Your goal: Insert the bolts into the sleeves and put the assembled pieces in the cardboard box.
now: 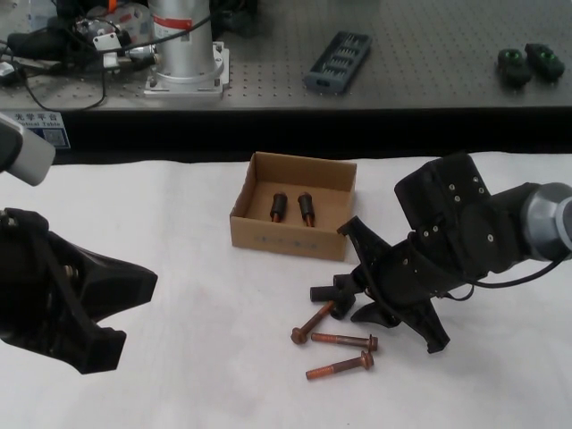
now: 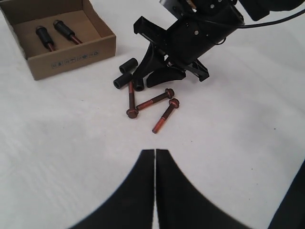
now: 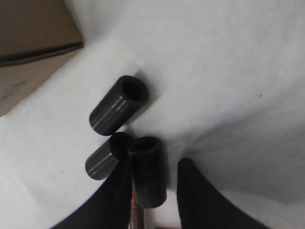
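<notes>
Just in front of the cardboard box (image 1: 286,239), the right gripper (image 3: 156,164) is straddling one sleeve (image 3: 148,179) with fingers spread, seemingly lining up a pinch for mating with a bolt (image 1: 344,340), while the left gripper (image 2: 155,160) is hovering clenched, empty, farther out.

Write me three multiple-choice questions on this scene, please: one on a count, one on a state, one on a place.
1. How many loose bolts lie on the white cloth outside the box? A two; B four; C three.
2. How is the left hand? A shut and empty; B wide open; C shut on a bolt.
3. Where are the black sleeves? A inside the box; B on the cloth at the right hand; C in the left hand.
Answers: 1 C, three copper-coloured bolts lie together; 2 A, its fingers meet with nothing between; 3 B, they lie at its fingertips, one between them.
</notes>
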